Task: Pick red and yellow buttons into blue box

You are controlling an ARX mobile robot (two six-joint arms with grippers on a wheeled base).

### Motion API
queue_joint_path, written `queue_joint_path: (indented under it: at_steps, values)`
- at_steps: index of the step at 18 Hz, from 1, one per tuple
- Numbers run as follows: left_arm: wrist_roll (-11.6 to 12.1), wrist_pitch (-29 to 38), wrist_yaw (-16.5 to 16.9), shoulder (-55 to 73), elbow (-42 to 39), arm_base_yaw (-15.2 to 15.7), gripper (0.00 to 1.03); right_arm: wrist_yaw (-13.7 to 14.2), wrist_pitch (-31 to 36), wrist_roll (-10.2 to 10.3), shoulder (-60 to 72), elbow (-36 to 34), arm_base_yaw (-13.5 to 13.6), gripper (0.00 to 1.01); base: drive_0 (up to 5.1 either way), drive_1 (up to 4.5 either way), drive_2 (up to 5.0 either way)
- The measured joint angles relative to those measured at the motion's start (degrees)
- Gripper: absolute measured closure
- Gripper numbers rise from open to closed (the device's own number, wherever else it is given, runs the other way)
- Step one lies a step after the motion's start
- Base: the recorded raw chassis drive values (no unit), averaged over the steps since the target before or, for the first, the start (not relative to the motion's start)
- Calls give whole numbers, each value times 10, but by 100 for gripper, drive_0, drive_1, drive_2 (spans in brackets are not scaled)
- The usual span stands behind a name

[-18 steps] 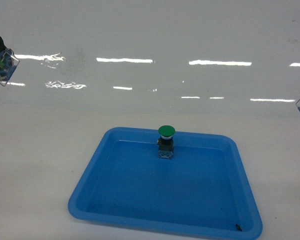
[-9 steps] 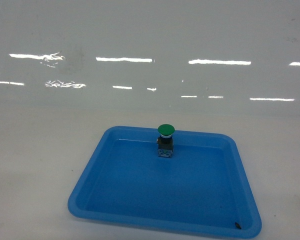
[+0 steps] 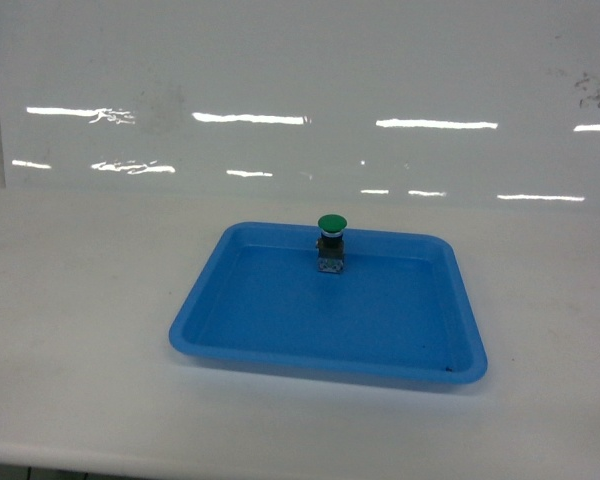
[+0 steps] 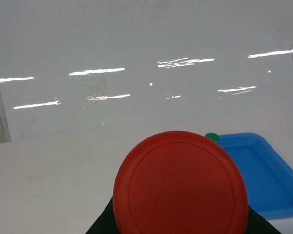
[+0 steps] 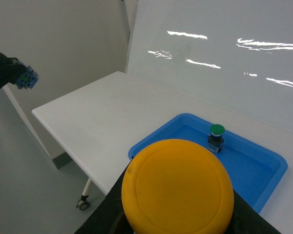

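The red button's round cap fills the lower middle of the left wrist view. My left gripper is shut on it, its black jaws showing at both sides below the cap. The yellow button's cap fills the lower right wrist view in the same way, with my right gripper shut on it. At the far left of the right wrist view my left gripper hangs off the table's end with the button's clear base sticking out. Neither gripper is in the head view. The blue box is out of view.
A shallow blue tray lies on the white table, with a green-capped button upright at its far rim. A glossy white wall stands behind. The table's front edge and left end, with a castor leg, are in sight.
The head view has drawn back: the tray looks smaller and farther, and the table's front edge now shows. Both grippers, at the view's side edges a second ago, have left it.
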Motion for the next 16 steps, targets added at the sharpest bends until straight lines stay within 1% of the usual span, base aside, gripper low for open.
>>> queue_joint_path:
  at_steps: [3,9,16]
  values:
    - [0,1,0,0,0,2,79,-2,0,0,0,0,0,72,302,-490,204]
    - [0,0,0,-1,0,2,79,-2,0,0,0,0,0,72,484,-321,-132]
    - [0,1,0,0,0,2,79,-2,-1,0,0,0,0,72,467,-235,-235]
